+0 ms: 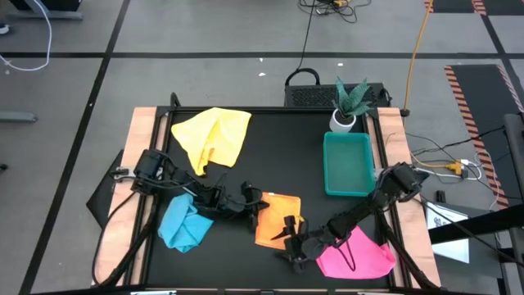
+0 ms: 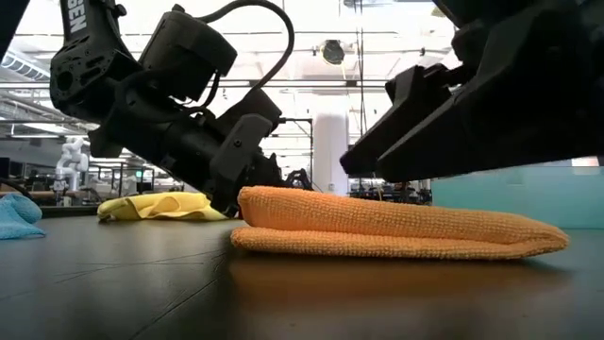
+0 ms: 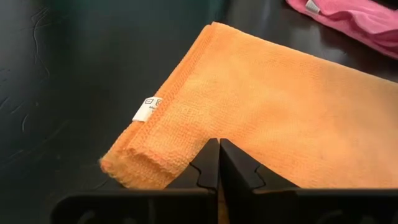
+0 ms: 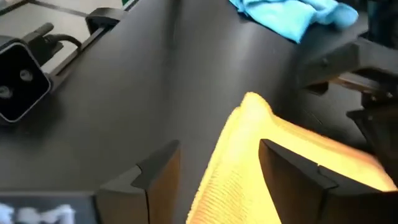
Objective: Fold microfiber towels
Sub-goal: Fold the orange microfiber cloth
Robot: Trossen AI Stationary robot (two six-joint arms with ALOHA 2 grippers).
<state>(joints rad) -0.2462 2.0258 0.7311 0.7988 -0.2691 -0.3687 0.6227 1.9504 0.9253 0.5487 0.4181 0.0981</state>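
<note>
1. The black bench carries everything; both dark arms reach in from its left and right sides.
2. The loose yellow towel lies spread and rumpled at about eleven o'clock on the bench.
3. The green tray sits at about two o'clock, with a potted plant just beyond it.
4. The pink towel lies bunched at five o'clock, under the right arm.
5. The light blue towel lies crumpled at eight o'clock, beside the left arm.
6. The orange-yellow towel lies folded flat in two layers near six o'clock, between the two grippers.
7. The left gripper sits at the towel's nine o'clock edge, its jaws pressed together against the folded edge.
8. The right gripper hangs over the towel's six o'clock corner, jaws spread with cloth between them.
</note>
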